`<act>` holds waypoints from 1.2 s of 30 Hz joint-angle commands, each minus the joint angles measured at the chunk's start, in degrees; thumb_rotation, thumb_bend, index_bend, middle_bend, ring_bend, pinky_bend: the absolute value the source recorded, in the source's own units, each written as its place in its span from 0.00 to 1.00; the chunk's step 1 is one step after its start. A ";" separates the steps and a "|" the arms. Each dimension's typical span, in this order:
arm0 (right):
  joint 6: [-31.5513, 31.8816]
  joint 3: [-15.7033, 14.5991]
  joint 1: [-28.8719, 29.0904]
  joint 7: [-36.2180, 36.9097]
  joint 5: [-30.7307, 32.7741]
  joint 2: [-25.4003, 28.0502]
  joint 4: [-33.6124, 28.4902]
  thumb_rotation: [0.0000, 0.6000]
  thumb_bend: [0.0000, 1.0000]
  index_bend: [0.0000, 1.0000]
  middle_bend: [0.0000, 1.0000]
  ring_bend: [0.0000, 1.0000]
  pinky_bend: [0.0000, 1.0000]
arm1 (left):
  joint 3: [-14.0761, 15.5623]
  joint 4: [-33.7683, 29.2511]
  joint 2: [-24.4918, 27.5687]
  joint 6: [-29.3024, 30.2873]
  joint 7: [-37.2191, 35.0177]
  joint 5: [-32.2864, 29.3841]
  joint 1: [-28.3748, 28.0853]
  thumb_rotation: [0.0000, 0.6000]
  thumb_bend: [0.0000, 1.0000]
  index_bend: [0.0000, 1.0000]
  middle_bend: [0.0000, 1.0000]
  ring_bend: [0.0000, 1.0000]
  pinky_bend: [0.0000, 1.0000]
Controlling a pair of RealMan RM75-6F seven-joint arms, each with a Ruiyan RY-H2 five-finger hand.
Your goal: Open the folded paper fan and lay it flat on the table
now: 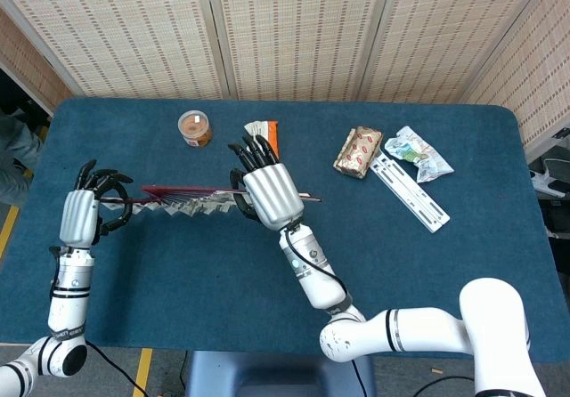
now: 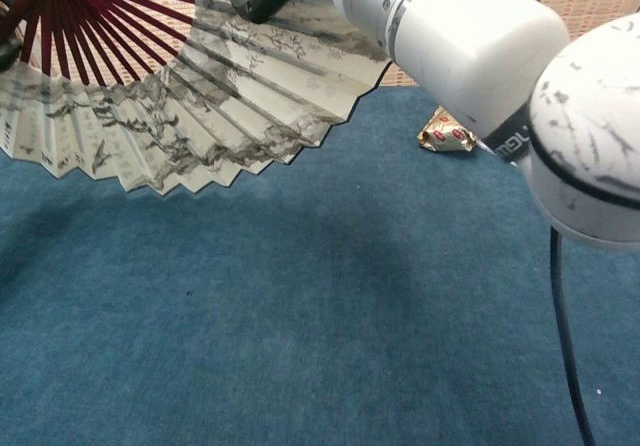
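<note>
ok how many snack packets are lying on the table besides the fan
3: an orange-ended packet just beyond the right hand, a gold and red packet right of centre, and a crinkled clear packet further right. The hand may hide part of the first.

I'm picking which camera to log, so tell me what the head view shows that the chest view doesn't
Only the head view shows all of the left hand, the jar, the white rail and the crinkled packet, with the fan seen nearly edge-on. Only the chest view shows the fan's inked paper face and red ribs spread wide. Both show the fan, the right hand holding it, the gold snack bag and the blue table.
</note>
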 commanded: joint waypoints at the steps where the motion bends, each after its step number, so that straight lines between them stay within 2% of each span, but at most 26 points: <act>1: -0.14 -0.18 0.02 0.01 -0.26 -0.31 0.31 1.00 0.68 0.65 0.11 0.00 0.00 | 1.56 -0.51 0.66 -1.08 0.02 0.91 0.32 1.00 0.47 0.06 0.20 0.13 0.07; 3: -0.28 -0.31 0.08 -0.16 -0.44 -0.53 0.52 1.00 0.68 0.65 0.11 0.00 0.00 | 2.32 -0.69 0.63 -1.20 -0.09 1.46 0.50 1.00 0.46 0.00 0.14 0.11 0.07; 5: -0.38 -0.45 0.15 -0.42 -0.64 -0.71 0.70 1.00 0.68 0.65 0.11 0.00 0.00 | 3.20 -0.85 0.71 -1.19 0.05 2.23 0.71 1.00 0.46 0.00 0.12 0.09 0.07; 13: -0.27 -0.93 0.10 -1.68 -1.68 -0.89 0.99 1.00 0.68 0.65 0.11 0.00 0.00 | 4.83 -1.13 1.11 0.03 0.39 4.43 1.33 1.00 0.46 0.00 0.08 0.06 0.08; 19: -0.30 -1.93 -0.65 -3.06 -2.66 0.57 -0.40 1.00 0.68 0.65 0.11 0.00 0.00 | 7.22 -2.02 3.00 0.89 -0.03 7.07 2.43 1.00 0.44 0.00 0.06 0.03 0.08; 27: 0.02 -7.43 -4.44 -3.89 -6.92 5.15 -5.07 1.00 0.68 0.66 0.11 0.00 0.00 | 8.80 -0.09 3.49 1.78 -1.70 7.94 3.89 1.00 0.44 0.00 0.05 0.01 0.07; 31: 0.17 -8.43 -5.26 -3.81 -7.81 6.02 -5.93 1.00 0.68 0.65 0.11 0.00 0.00 | 8.98 0.22 3.56 1.72 -2.15 7.97 4.03 1.00 0.44 0.00 0.05 0.01 0.07; 34: 0.85 -10.77 -7.08 -3.95 -9.56 7.46 -7.42 1.00 0.68 0.65 0.11 0.00 0.00 | 9.44 0.92 3.59 1.68 -2.43 8.27 4.26 1.00 0.43 0.00 0.05 0.01 0.07; 35: 0.88 -13.37 -8.32 -4.20 -10.96 8.21 -8.00 1.00 0.68 0.65 0.11 0.00 0.00 | 9.97 1.50 3.30 1.10 -2.58 8.19 4.44 1.00 0.43 0.00 0.05 0.01 0.07; 36: 1.11 -14.50 -9.01 -3.86 -12.20 8.58 -8.29 1.00 0.68 0.65 0.11 0.00 0.00 | 10.13 1.92 3.08 0.98 -2.85 8.19 4.51 1.00 0.43 0.00 0.05 0.01 0.07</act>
